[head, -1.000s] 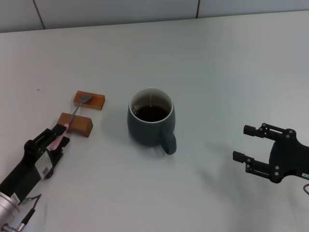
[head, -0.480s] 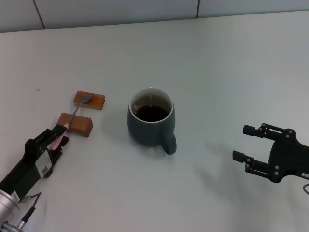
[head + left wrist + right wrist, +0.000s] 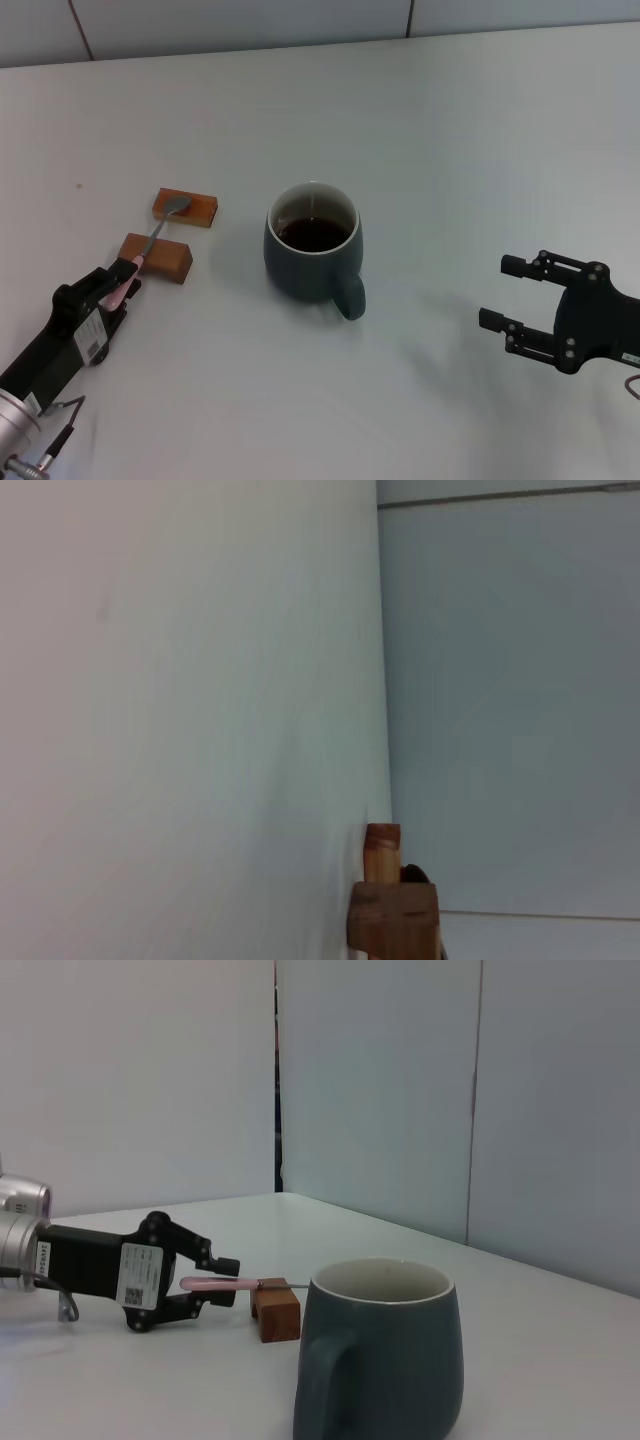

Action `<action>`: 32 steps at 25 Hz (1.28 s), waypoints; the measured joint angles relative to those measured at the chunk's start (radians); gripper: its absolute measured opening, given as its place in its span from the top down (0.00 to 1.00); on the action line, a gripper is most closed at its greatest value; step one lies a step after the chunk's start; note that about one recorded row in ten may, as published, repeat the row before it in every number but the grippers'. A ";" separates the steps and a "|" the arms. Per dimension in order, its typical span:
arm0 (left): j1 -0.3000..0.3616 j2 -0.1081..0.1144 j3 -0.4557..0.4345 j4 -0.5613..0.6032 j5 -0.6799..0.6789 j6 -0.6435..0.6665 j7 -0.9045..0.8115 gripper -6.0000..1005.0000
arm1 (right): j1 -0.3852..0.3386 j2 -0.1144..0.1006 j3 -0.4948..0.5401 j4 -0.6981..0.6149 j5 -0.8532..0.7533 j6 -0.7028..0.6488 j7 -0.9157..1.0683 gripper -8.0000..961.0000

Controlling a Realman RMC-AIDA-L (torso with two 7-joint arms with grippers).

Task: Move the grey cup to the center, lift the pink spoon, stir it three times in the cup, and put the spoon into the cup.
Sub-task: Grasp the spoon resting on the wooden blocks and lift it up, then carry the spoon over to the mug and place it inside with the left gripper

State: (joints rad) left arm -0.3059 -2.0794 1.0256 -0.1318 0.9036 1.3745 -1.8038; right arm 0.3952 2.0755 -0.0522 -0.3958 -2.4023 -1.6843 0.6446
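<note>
The grey cup (image 3: pixel 310 262) stands upright near the middle of the white table, dark liquid inside, handle toward me; it also shows in the right wrist view (image 3: pixel 385 1360). The pink spoon (image 3: pixel 158 232) lies across two brown wooden blocks, its silver bowl on the far block. My left gripper (image 3: pixel 128 277) straddles the pink handle end with its jaws narrowly apart on either side, which the right wrist view (image 3: pixel 222 1280) shows too. My right gripper (image 3: pixel 497 291) is open and empty, low over the table to the right of the cup.
The far wooden block (image 3: pixel 186 208) and the near wooden block (image 3: pixel 157 257) sit left of the cup. The left wrist view shows only the blocks (image 3: pixel 392 915), bare table and the wall. A wall runs along the table's far edge (image 3: pixel 300 45).
My left gripper's jaws have narrowed around the spoon's pink handle. The spoon, the cup and the right gripper have hardly moved.
</note>
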 joint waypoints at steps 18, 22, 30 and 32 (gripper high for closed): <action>0.001 -0.001 0.005 0.000 0.000 0.004 0.000 0.74 | 0.002 0.000 0.000 0.000 -0.002 0.002 0.008 0.30; 0.001 -0.001 0.010 0.001 0.000 0.001 0.003 0.76 | 0.002 0.000 0.000 0.000 -0.002 0.001 0.008 0.30; 0.001 -0.001 0.012 0.017 0.000 0.026 0.046 0.85 | 0.002 0.000 0.000 0.000 -0.002 0.001 0.009 0.30; 0.000 -0.001 0.013 0.034 0.000 0.053 0.080 0.86 | 0.002 0.000 0.000 0.000 -0.002 0.001 0.010 0.30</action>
State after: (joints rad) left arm -0.3058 -2.0801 1.0382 -0.0981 0.9039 1.4273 -1.7234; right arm 0.3973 2.0754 -0.0522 -0.3958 -2.4038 -1.6834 0.6547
